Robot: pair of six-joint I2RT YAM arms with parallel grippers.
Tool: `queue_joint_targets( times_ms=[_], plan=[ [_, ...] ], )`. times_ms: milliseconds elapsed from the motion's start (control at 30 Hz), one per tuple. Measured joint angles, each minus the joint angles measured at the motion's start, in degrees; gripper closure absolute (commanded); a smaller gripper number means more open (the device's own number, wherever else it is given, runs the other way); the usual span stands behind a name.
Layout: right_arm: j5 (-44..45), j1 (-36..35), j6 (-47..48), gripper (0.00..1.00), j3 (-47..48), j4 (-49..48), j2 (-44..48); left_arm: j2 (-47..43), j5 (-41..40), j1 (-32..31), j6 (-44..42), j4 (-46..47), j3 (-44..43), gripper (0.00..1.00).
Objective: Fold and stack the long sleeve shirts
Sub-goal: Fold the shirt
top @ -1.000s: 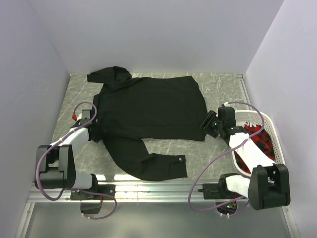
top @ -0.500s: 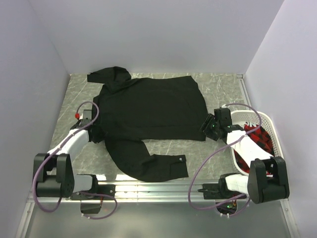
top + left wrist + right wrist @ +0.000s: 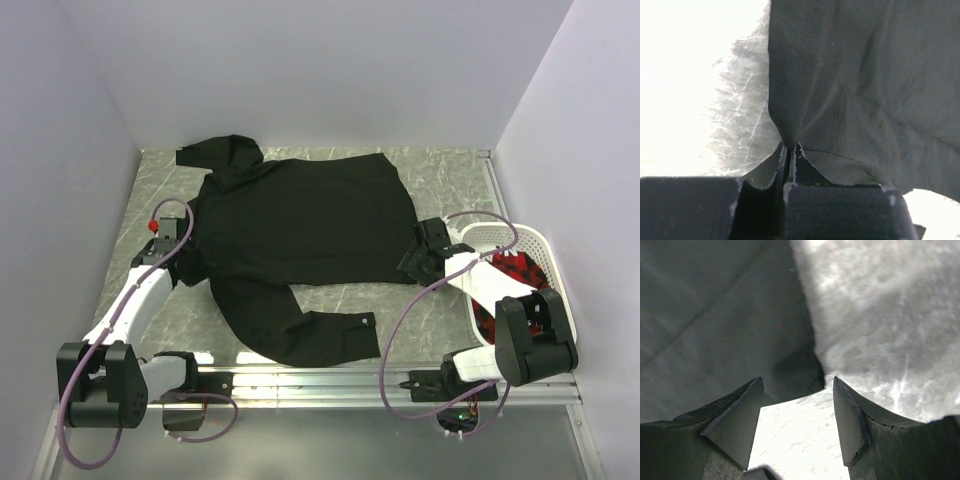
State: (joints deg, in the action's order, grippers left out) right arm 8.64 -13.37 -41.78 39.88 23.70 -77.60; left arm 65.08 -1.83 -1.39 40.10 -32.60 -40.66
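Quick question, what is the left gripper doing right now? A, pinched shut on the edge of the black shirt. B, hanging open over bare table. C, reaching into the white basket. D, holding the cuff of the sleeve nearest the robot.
A: in the left wrist view the left gripper is shut, with a fold of the black shirt bunching up into the seam between its fingers.

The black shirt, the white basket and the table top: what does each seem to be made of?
Shirt: soft woven or knit cloth, matte black; it creases and lies limp.
Basket: likely moulded plastic, white, with slotted walls.
Table top: grey with pale veins like marble; real stone or a printed sheet, I cannot tell.
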Motion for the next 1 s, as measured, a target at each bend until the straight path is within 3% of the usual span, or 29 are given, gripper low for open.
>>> queue_joint_targets(
  times_ms=[400, 567, 667, 767, 800, 900, 1000],
  plan=[
    [2.67, 0.00, -3.93, 0.37, 0.00, 2.32, -2.58, -2.34, 3.10, 0.02, -1.53, -3.45, -1.44, 0.97],
    [2.82, 0.00, -5.16, 0.43, 0.00, 0.85, -3.50, -2.67, 4.61, 0.02, -1.51, -4.39, -1.46, 0.97],
    [2.97, 0.00, -5.40, 0.51, 0.00, -0.02, -3.82, -3.17, 5.03, 0.02, -1.51, -5.11, -1.49, 0.96],
    [3.17, 0.00, -5.53, 0.65, -0.04, -0.48, -4.00, -3.61, 5.03, 0.46, -1.51, -5.62, -1.57, 0.96],
    [3.23, 0.00, -5.57, 0.77, -0.04, -0.48, -4.04, -3.67, 5.03, 0.61, -1.51, -5.68, -1.60, 0.96],
    [3.74, 0.00, -4.90, 0.97, -0.02, -0.33, -4.02, -3.76, 5.03, 0.96, -1.51, -5.90, -1.75, 0.96],
    [4.44, 0.00, -3.98, 1.00, 0.55, 0.83, -3.82, -3.76, 4.96, 0.98, -1.51, -5.95, -1.75, 0.96]
  ],
)
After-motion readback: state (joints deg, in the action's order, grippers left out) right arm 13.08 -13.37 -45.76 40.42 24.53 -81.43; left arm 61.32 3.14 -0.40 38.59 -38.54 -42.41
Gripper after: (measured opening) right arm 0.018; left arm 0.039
